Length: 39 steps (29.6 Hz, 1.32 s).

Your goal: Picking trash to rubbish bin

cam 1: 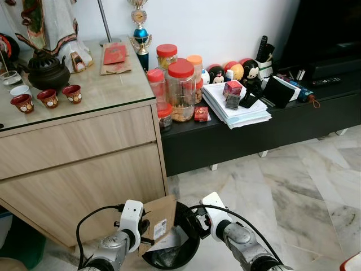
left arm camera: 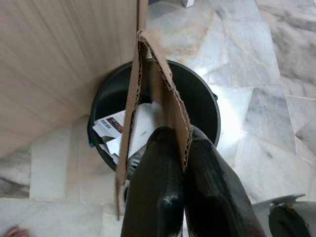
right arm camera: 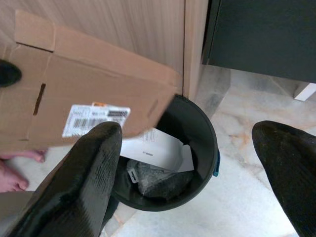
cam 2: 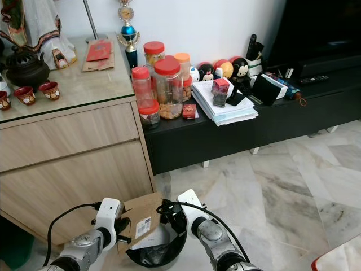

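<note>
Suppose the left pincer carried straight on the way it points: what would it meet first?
Probably the black bin: the left pincer, shut on the cardboard, aims down into its opening, where papers already lie. Depth is uncertain.

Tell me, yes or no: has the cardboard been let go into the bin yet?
No. The left gripper is shut on the flattened cardboard, holding it above the black bin.
</note>
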Motion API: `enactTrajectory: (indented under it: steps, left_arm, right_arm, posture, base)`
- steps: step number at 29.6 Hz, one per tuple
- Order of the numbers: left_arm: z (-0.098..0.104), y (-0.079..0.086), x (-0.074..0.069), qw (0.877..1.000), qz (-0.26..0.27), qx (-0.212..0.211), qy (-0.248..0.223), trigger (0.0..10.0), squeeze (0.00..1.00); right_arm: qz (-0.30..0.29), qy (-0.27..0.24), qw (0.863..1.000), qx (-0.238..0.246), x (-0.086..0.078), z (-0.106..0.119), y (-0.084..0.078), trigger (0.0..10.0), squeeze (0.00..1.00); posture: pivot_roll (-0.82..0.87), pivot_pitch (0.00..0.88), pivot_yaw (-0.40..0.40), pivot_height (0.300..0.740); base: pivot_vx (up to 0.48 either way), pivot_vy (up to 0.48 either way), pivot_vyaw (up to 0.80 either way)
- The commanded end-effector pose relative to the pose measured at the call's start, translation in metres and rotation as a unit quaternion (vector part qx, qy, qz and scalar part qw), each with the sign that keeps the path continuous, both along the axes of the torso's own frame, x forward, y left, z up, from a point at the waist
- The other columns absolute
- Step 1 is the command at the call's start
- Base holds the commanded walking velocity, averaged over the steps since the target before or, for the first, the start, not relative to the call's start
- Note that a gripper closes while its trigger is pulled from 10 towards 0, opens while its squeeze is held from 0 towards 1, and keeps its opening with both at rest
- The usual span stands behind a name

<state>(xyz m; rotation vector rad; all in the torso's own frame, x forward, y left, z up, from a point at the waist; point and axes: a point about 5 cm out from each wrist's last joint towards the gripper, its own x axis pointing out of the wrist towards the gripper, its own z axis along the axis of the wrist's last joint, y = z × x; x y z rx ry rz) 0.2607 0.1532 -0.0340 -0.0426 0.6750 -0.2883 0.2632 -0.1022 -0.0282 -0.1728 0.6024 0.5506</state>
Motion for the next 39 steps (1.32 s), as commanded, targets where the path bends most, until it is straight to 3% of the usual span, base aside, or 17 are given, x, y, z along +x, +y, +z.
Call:
enactTrajectory:
  steps: [1, 14, 19, 20, 21, 22, 29, 31, 35, 37, 39]
  left_arm:
    - [0.002, 0.002, 0.003, 1.000, 0.004, -0.004, 0.000, 10.0, 1.00]
    - [-0.002, 0.012, -0.004, 0.999, 0.032, -0.010, 0.005, 10.0, 1.00]
    - [-0.003, 0.021, -0.005, 0.998, 0.057, 0.016, 0.002, 10.0, 1.00]
    - [-0.003, 0.023, -0.005, 0.998, 0.062, 0.022, 0.002, 10.0, 0.40]
    - [-0.004, 0.026, -0.006, 0.997, 0.070, 0.030, 0.003, 10.0, 0.40]
    - [-0.005, 0.029, -0.007, 0.996, 0.076, 0.034, 0.005, 10.0, 0.00]
    - [-0.020, 0.061, -0.035, 0.983, 0.145, 0.099, 0.048, 10.0, 0.00]
    - [-0.031, 0.076, -0.058, 0.971, 0.189, 0.125, 0.078, 10.0, 0.00]
    - [-0.033, 0.078, -0.063, 0.968, 0.199, 0.126, 0.082, 10.0, 0.00]
    - [-0.042, 0.084, -0.085, 0.959, 0.219, 0.142, 0.107, 10.0, 0.00]
    - [-0.048, 0.089, -0.100, 0.952, 0.226, 0.161, 0.126, 10.0, 0.00]
  right_arm:
    - [0.003, -0.008, 1.000, 0.004, 0.002, 0.002, 0.002, 10.0, 0.00]
    - [0.003, -0.006, 1.000, 0.000, 0.000, 0.000, 0.002, 10.0, 0.00]
    - [-0.002, -0.002, 1.000, -0.004, -0.002, -0.002, 0.000, 10.0, 0.00]
    - [-0.003, -0.002, 1.000, -0.004, -0.003, -0.002, -0.001, 10.0, 0.00]
    - [-0.005, 0.000, 1.000, -0.005, -0.003, -0.003, -0.001, 10.0, 0.00]
    - [-0.006, 0.000, 1.000, -0.007, -0.004, -0.003, -0.001, 10.0, 0.00]
    - [-0.060, 0.026, 0.997, -0.030, -0.016, -0.016, -0.016, 10.0, 0.00]
    - [-0.129, 0.071, 0.989, -0.028, -0.033, -0.030, -0.032, 10.0, 0.00]
    - [-0.144, 0.083, 0.986, -0.027, -0.038, -0.033, -0.035, 10.0, 0.00]
    - [-0.185, 0.134, 0.973, -0.043, -0.066, -0.051, -0.051, 10.0, 0.00]
    - [-0.189, 0.147, 0.970, -0.047, -0.080, -0.057, -0.054, 10.0, 0.00]
  posture:
    - [0.05, 0.032, 0.026, 0.740]
    - [0.06, 0.032, 0.020, 0.740]
    - [0.06, 0.031, 0.023, 0.740]
    - [0.06, 0.031, 0.023, 0.740]
    - [0.06, 0.031, 0.023, 0.740]
    - [0.06, 0.029, 0.025, 0.740]
    - [0.06, 0.028, 0.027, 0.740]
    - [0.06, 0.025, 0.029, 0.740]
    - [0.06, 0.025, 0.029, 0.740]
    - [0.08, 0.024, 0.026, 0.740]
    - [0.08, 0.026, 0.029, 0.740]
  base:
    - [0.000, 0.000, 0.00]
    - [0.000, 0.000, 0.00]
    - [0.000, 0.000, 0.00]
    - [0.000, 0.000, 0.00]
    - [0.000, 0.000, 0.00]
    - [0.000, 0.000, 0.00]
    - [0.000, 0.000, 0.00]
    - [0.000, 0.000, 0.00]
    - [0.000, 0.000, 0.00]
    - [0.000, 0.000, 0.00]
    - [0.000, 0.000, 0.00]
